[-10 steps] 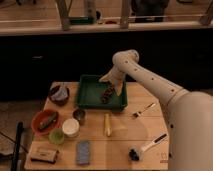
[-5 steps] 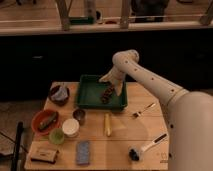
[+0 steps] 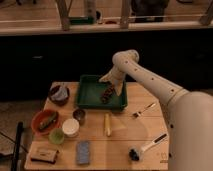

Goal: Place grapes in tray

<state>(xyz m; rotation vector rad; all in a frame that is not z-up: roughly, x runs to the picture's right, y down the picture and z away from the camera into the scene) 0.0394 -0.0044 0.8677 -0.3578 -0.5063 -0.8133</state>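
The dark green tray stands at the back middle of the wooden table. The grapes, a small dark reddish-brown cluster, lie on the tray's bottom toward its right side. My gripper hangs over the right part of the tray, just above and right of the grapes. The white arm reaches it from the lower right, bending over at its elbow.
An orange bowl with a dark elongated item sits at the left. Nearby are a dark bowl, a small metal cup, a white cup and a green cup. A yellow stick, a fork, a brush, a blue sponge and a brown bar also lie on the table.
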